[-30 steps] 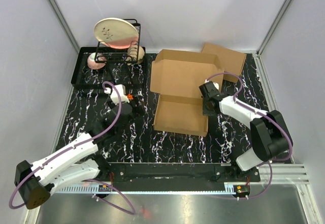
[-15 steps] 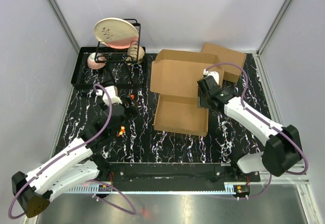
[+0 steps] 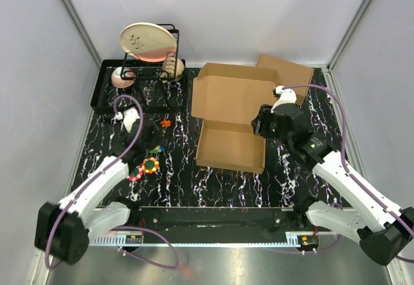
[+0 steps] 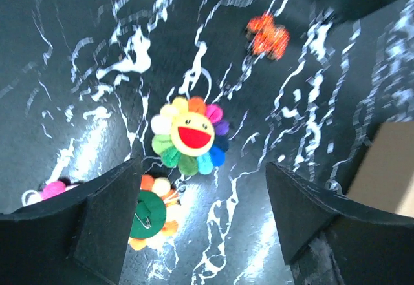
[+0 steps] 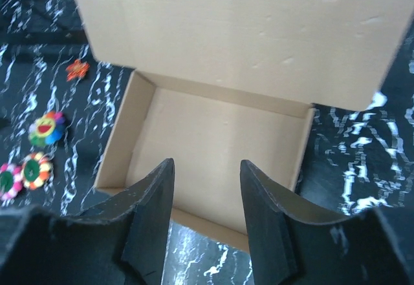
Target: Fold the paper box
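Down near the left edge of the table, the left gripper (image 4: pixel 204 198) hangs with its fingers wide apart over some little flower toys (image 4: pixel 189 136). The right gripper (image 5: pixel 207 201) has its fingers apart too, above the paper box (image 5: pixel 213 136). The box sits mid-table, its lid open toward the far edge. A second box (image 3: pixel 291 72) lies in the far right corner.

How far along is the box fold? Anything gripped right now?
Done: the paper box has its tray formed, side walls up. In hand: nothing; the right gripper hangs over the tray with jaws open, and the left gripper is open over the smiling flower toy, away from the box. Left: the lid lies open behind the tray and has to be folded down and closed.
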Available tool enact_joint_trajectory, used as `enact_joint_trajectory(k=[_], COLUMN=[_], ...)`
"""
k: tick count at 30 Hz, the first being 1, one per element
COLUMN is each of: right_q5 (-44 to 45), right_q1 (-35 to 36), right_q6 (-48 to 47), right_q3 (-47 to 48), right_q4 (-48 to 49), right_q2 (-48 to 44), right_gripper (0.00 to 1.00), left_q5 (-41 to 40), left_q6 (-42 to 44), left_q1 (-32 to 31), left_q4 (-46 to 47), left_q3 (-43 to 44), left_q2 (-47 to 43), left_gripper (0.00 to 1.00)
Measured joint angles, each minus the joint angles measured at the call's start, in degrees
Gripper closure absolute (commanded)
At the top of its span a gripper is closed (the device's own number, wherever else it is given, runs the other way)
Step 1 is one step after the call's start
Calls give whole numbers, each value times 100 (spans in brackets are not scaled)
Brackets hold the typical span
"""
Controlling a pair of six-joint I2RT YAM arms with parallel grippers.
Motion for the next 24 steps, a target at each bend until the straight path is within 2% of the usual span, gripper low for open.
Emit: enact_joint_trajectory(k=[6,14,20,21,24], right_q5=[-629,-826,-833,-833,-833], right_q1=[181,205,205,205,205], right_q6=[-11,-76,-122,-122,-125], right_q3=[-503,-645,-647,-651,-671], right_q4=[367,411,407,404,404], right_q2=[4,-138,-234,-260,-341], right_gripper=[50,50,50,50,50], left_q5=[385,560,654,662,688], left_q6=[-520,-1482,-1904,-1945,-2020], left_q1=[160,302,396,404,437], left_q4=[227,1095,1869,1947,2227], left_q3=[-317,-909,-1029,-1034,-1080], left_q2=[1128,1285,1683,1742,1860], left_gripper=[25,29,46,55,68])
